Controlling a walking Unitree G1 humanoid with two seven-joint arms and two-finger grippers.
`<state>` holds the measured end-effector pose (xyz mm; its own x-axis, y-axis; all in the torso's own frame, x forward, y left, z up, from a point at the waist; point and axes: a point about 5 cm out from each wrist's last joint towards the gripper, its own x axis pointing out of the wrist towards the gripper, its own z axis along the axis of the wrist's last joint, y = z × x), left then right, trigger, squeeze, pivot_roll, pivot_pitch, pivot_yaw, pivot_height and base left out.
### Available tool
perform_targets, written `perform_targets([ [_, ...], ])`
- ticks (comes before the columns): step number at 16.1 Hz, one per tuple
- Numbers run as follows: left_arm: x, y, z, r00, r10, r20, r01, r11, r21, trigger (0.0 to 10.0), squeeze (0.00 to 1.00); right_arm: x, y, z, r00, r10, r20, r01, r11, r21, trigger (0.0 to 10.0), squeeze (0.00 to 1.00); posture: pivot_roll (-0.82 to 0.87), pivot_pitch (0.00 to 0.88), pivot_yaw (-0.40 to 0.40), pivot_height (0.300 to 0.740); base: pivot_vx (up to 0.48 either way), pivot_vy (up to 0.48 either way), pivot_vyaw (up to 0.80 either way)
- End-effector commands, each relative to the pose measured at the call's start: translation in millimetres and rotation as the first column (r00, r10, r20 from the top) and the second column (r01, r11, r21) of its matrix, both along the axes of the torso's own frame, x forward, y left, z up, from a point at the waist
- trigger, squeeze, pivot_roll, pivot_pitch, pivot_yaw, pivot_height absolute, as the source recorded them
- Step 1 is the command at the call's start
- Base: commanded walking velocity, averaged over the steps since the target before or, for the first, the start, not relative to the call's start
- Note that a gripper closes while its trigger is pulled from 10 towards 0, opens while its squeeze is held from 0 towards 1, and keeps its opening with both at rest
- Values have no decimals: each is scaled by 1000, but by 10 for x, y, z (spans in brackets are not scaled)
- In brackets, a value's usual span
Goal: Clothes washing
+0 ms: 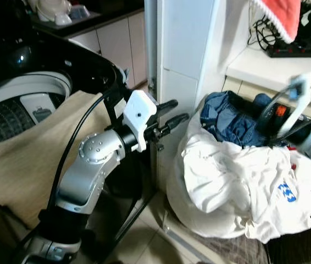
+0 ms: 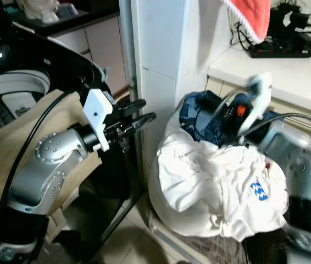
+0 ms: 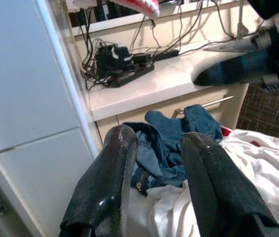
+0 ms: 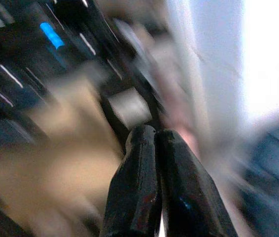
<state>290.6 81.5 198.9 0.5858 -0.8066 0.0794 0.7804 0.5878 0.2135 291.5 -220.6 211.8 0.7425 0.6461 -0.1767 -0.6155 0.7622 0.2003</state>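
Observation:
A heap of laundry sits in a basket by the white pillar: a white garment (image 1: pixel 238 176) with a blue logo on top, blue denim (image 1: pixel 227 118) behind it. The top-loading washing machine (image 1: pixel 23 99) stands at the left with a beige cloth (image 1: pixel 23 159) draped over its front. My left gripper (image 1: pixel 181 109) is open and holds nothing; it is raised between the machine and the heap, pointing at the denim (image 3: pixel 169 143). My right gripper (image 4: pixel 154 132) is shut with nothing between its fingers. Its blurred wrist (image 2: pixel 254 96) hovers over the denim.
A white pillar (image 1: pixel 183 55) rises between the machine and the basket. A white counter (image 1: pixel 271 69) behind the heap carries a power strip (image 1: pixel 298 52) and tangled cables. A red towel (image 1: pixel 279 16) hangs above it. Tiled floor (image 1: pixel 144 242) lies below my left arm.

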Motion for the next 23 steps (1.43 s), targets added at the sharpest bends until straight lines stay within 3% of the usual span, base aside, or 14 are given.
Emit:
perform_targets([
  [1, -1, 29, -113, 999, 10, -34, -8, 999, 48, 10000, 0, -4, -2, -132, 999, -32, -31, 28, 991, -129, 10000, 0, -208, 3, 46, 740, 0, 0, 0],
  [2, -12, 48, -180, 999, 11, -46, -7, 996, 88, 10000, 0, -18, -20, -203, 997, -51, -51, 41, 983, -179, 10000, 1000, -208, 4, 48, 740, 0, 0, 0],
  [4, -4, 97, -273, 997, 40, -68, -30, 989, 143, 10000, 0, -11, -42, -237, 992, -110, -61, 100, 983, -151, 10000, 1000, -200, 2, 43, 740, 0, 0, 0],
  [6, 25, 139, -330, 992, 83, -91, -66, 982, 177, 10000, 0, 61, -87, -275, 981, -187, -59, 173, 967, -184, 10000, 1000, -200, 2, 41, 740, 0, 0, 0],
  [8, 4, 119, -374, 994, 57, -90, -37, 976, 214, 10000, 0, 110, -87, -322, 975, -206, -78, 182, 953, -244, 10000, 1000, -200, 0, 34, 740, 0, 0, 0],
  [10, -10, 105, -403, 993, 55, -102, -31, 973, 228, 10000, 0, 170, -134, -433, 954, -266, -136, 202, 911, -360, 10000, 1000, -201, 0, 29, 740, 0, 0, 0],
  [12, -2, 116, -421, 991, 74, -109, -47, 970, 237, 10000, 0, 220, -156, -445, 938, -315, -146, 246, 899, -362, 10000, 1000, -199, 0, 25, 740, 0, 0, 0],
  [14, 17, 182, -476, 985, 115, -127, -75, 956, 284, 10000, 0, 324, -197, -495, 889, -414, -195, 347, 887, -304, 10000, 1000, -198, 0, 27, 740, 0, 0, 0],
  [16, 1, 203, -494, 987, 99, -129, -56, 952, 300, 10000, 0, 319, -222, -591, 871, -427, -243, 345, 884, -316, 10000, 1000, -197, 0, 27, 740, 0, 0, 0],
  [19, -4, 211, -485, 986, 100, -133, -57, 953, 298, 10000, 0, 310, -202, -614, 874, -409, -263, 335, 899, -284, 10000, 1000, -195, 1, 32, 740, 0, 0, 0],
  [23, -8, 207, -487, 986, 94, -140, -47, 951, 306, 10000, 0, 307, -106, -563, 907, -316, -276, 261, 940, -218, 10000, 1000, -193, 7, 35, 740, 0, 0, 0],
])
